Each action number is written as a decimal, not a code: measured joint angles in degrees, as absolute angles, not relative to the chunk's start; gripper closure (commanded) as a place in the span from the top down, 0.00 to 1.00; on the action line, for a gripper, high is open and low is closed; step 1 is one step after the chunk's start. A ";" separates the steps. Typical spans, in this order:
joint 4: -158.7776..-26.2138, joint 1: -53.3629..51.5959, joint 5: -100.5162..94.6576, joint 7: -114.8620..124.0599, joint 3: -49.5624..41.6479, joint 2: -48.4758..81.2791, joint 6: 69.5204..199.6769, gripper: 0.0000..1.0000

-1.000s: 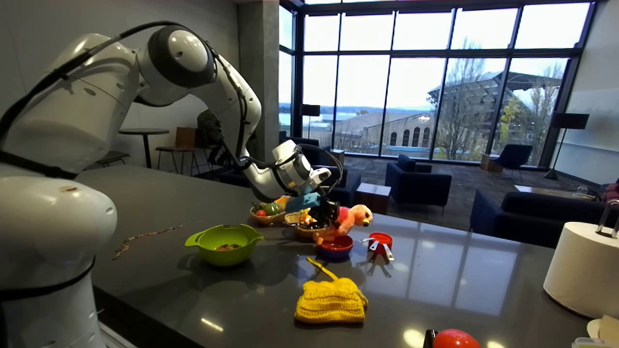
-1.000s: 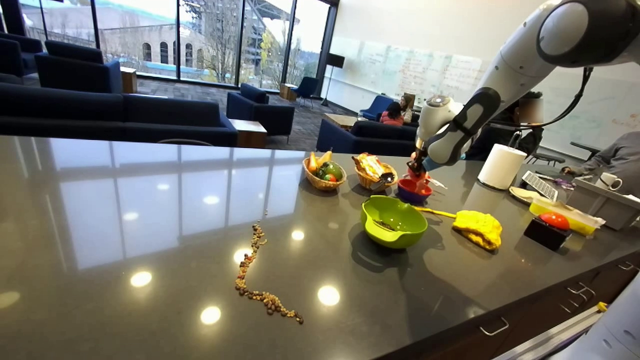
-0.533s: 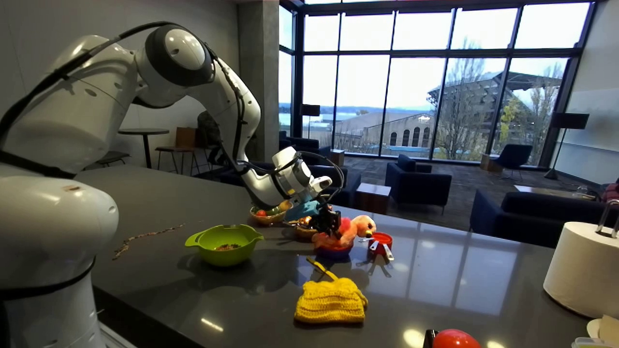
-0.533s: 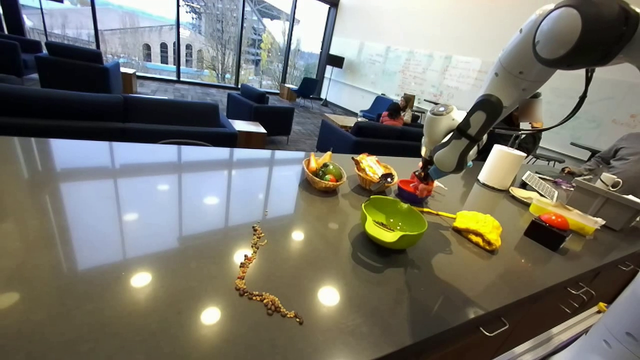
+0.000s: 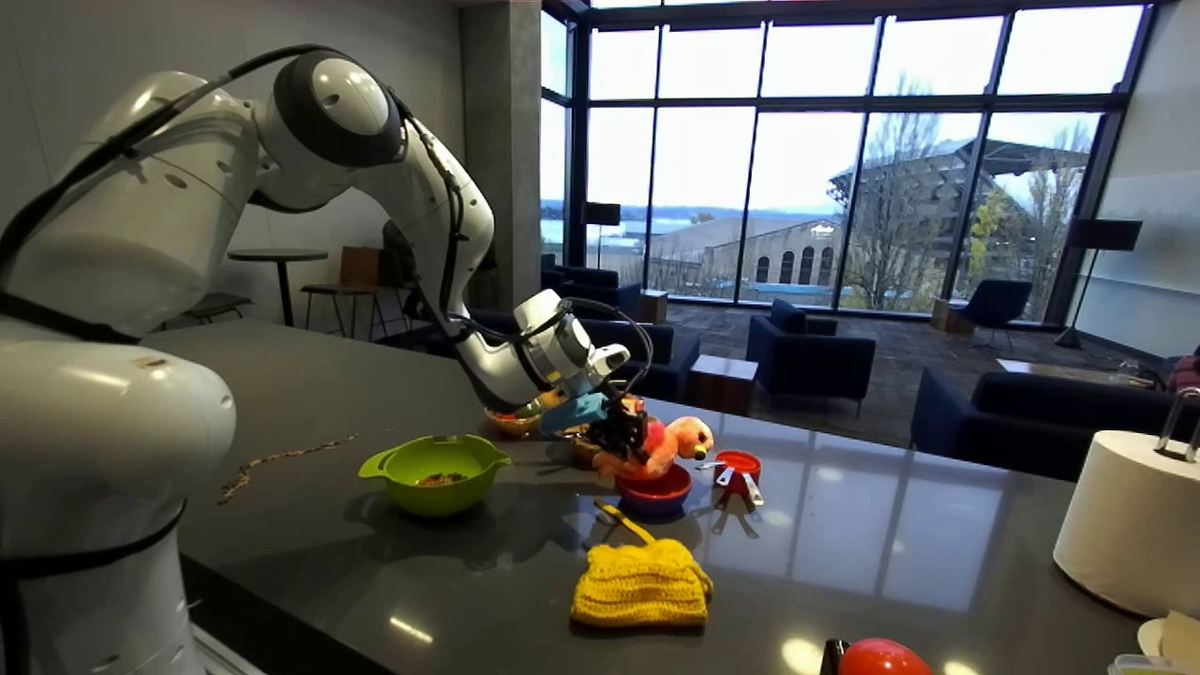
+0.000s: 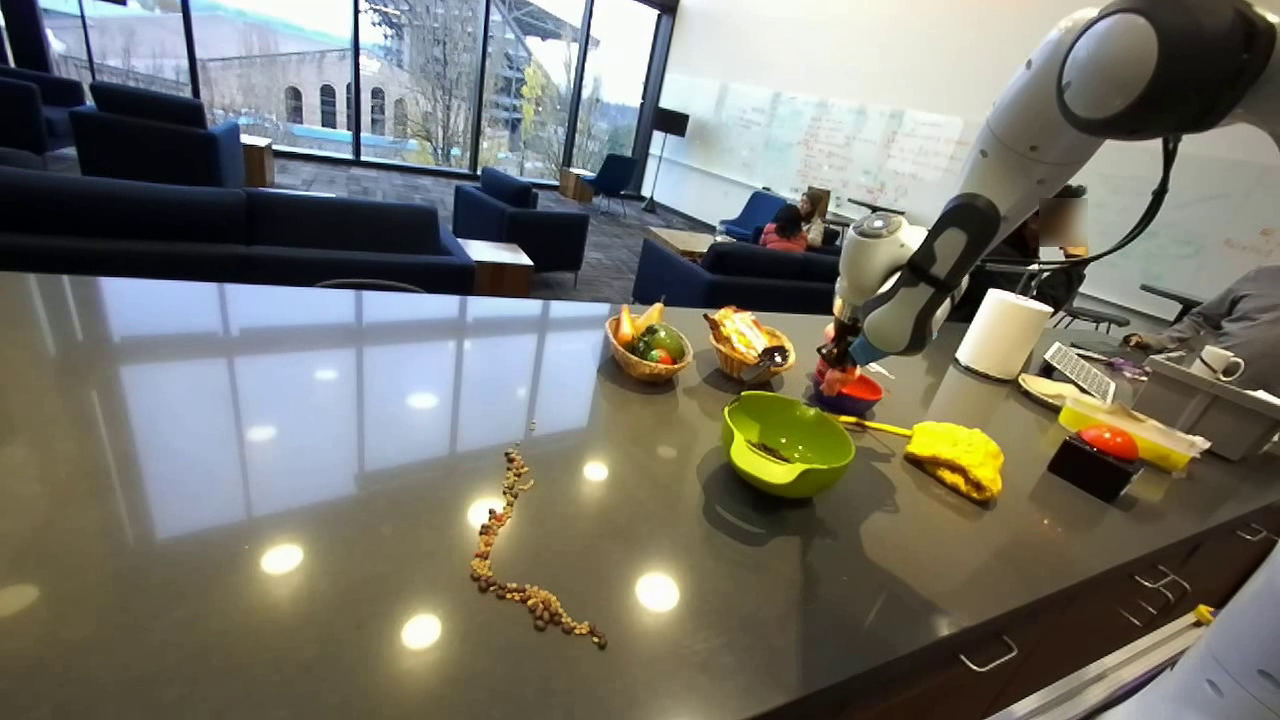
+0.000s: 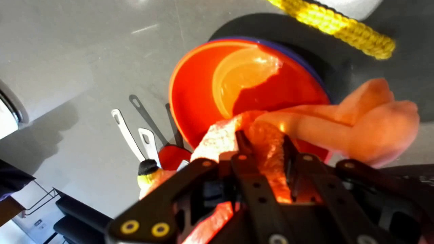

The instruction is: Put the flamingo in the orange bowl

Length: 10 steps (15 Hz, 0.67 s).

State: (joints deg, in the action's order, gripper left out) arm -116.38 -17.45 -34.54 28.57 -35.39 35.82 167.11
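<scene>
Over round orange bowl (image 7: 244,78), plush flamingo (image 5: 662,454), clasping pincer (image 7: 264,137)

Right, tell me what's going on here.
A robot arm holds the flamingo between its fingers, at the orange bowl. In the wrist view the flamingo hides part of the bowl and juts past its rim, so it isn't settled inside yet; whether the two touch, I can't tell. The green bowl stands apart, untouched.

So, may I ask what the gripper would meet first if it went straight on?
Probably the orange bowl, with the flamingo held in the gripper touching it first; depth is unclear, so they may already touch.
</scene>
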 measured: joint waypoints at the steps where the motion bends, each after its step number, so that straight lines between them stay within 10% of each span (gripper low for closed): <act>1: -116.38 -18.14 -34.54 28.67 -35.89 35.95 167.61 0.06; 10: -116.54 -21.19 -32.51 28.72 -39.77 36.58 168.43 0.06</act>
